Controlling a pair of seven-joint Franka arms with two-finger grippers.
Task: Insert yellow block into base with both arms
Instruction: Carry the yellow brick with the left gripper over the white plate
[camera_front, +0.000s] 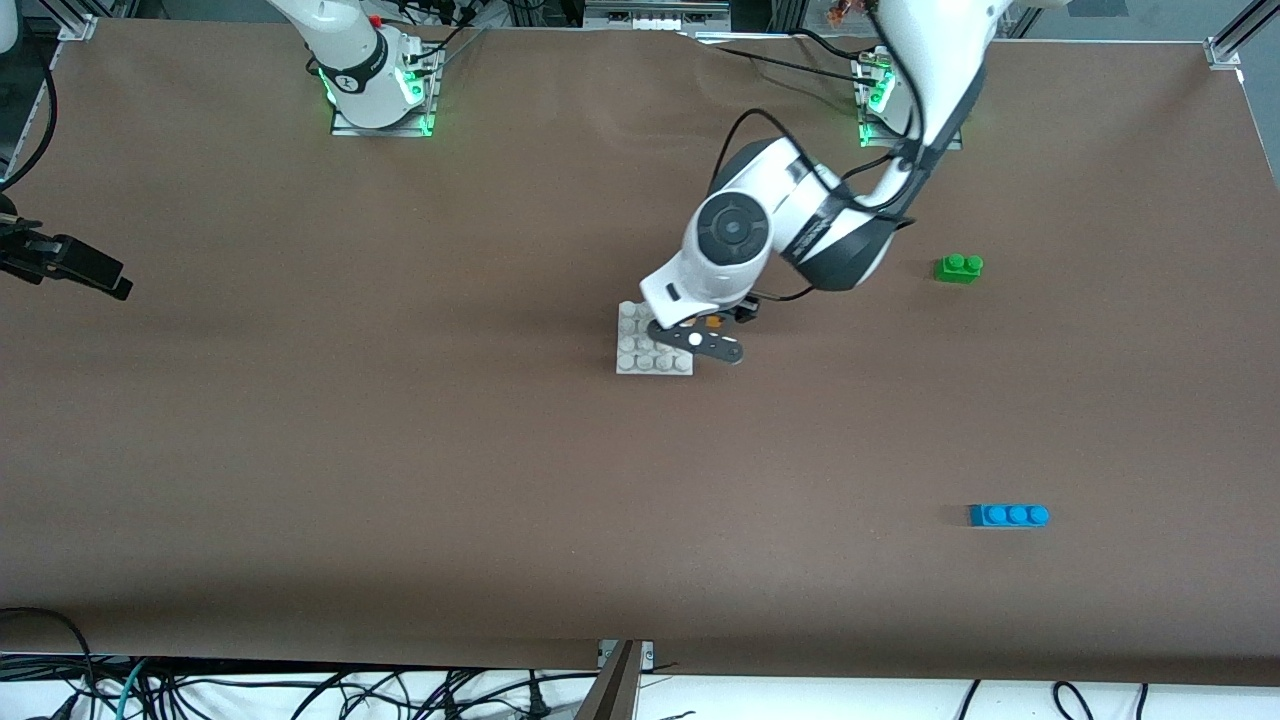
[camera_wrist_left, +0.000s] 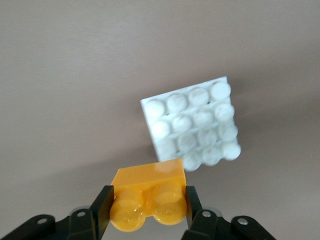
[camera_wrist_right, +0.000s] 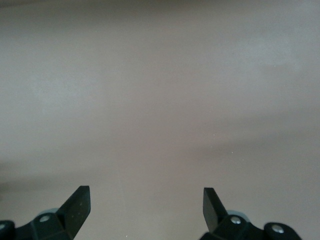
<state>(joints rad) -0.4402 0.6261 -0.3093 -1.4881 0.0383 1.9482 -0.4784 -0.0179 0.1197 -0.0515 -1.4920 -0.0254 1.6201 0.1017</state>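
My left gripper is shut on the yellow block and holds it well above the table, beside the edge of the base that faces the left arm's end. In the left wrist view the fingers clamp the orange-yellow two-stud block at its two ends. The white 4x4 studded base lies on the table a short way from the block. My right gripper is open and empty over bare table. It shows in the front view at the right arm's end of the table, where the arm waits.
A green two-stud brick lies toward the left arm's end of the table. A blue three-stud brick lies nearer to the front camera at that same end. The brown table spreads wide around the base.
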